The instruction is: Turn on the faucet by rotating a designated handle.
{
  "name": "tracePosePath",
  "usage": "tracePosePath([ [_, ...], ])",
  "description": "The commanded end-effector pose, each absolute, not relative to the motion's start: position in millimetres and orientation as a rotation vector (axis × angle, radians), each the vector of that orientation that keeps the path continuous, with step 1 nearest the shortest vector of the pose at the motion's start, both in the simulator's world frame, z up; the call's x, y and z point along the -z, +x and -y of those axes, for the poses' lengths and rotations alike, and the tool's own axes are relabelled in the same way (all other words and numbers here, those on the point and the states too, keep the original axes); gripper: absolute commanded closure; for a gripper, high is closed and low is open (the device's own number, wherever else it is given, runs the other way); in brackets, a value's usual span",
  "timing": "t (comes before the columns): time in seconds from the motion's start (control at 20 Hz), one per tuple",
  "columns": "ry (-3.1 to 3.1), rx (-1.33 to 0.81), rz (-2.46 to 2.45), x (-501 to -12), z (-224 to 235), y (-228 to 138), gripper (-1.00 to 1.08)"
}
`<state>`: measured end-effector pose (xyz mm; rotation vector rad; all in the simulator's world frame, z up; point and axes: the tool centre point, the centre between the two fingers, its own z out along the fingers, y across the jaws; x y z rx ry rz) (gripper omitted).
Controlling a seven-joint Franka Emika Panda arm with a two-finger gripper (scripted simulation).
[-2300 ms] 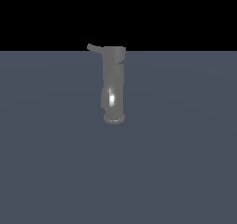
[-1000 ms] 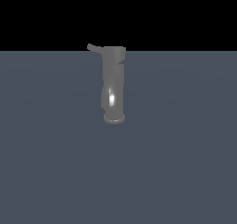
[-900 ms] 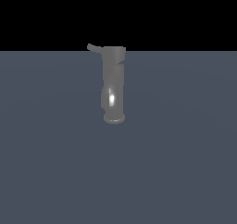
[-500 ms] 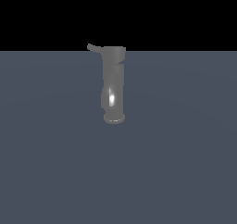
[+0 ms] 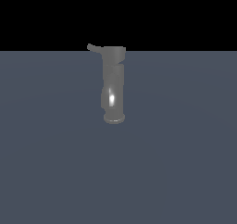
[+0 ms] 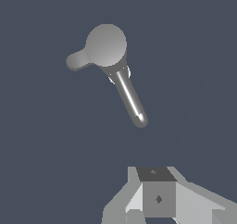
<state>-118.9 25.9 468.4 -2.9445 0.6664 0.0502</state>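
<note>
The faucet (image 5: pixel 113 86) is a tall grey upright cylinder with a flared base and a bright glint low down, standing on the dark floor. The handle (image 5: pixel 94 47) is a short lever sticking out of its wider cap toward the exterior view's left. In the wrist view I see the round cap (image 6: pixel 106 45) from above, with the handle (image 6: pixel 77 60) as a short rounded lobe and a thin shiny rod (image 6: pixel 131 99) reaching out below the cap. My gripper (image 6: pixel 155 174) shows only in the wrist view, well apart from the faucet. Its fingers look closed together and hold nothing.
The plain blue-grey floor (image 5: pixel 185 163) surrounds the faucet on all sides. A black background lies above the horizon in the exterior view. The arm does not show in the exterior view.
</note>
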Motion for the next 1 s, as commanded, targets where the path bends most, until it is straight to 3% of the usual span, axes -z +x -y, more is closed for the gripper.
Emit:
tracePosePath([
  [0.0, -2.913, -0.067, -0.766, -462, -28, -103, 1.08],
  [0.95, -2.636, -0.139, -1.51, -395, -50, 5, 1.08],
])
